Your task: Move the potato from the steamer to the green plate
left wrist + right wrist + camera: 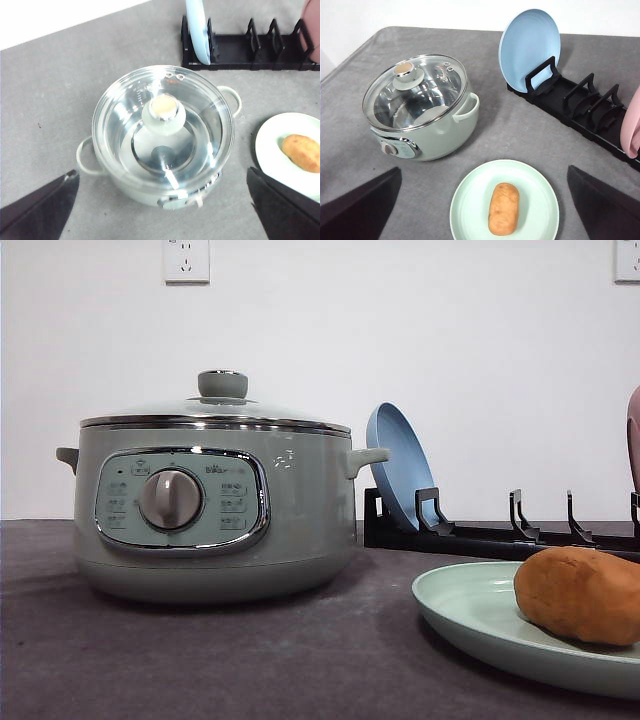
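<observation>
One potato (503, 208) lies on green plate (470, 200), just beside lidded steamer (440, 125). Both grippers (162, 210) (485, 210) spread wide, holding nothing.

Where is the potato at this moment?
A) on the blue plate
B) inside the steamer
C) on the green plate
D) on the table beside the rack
C: the potato lies on the green plate, while the steamer stands apart with its lid on.

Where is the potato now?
The potato lies on the green plate, on the table in front of the closed steamer and to its right in the front view, near the black rack.
</observation>
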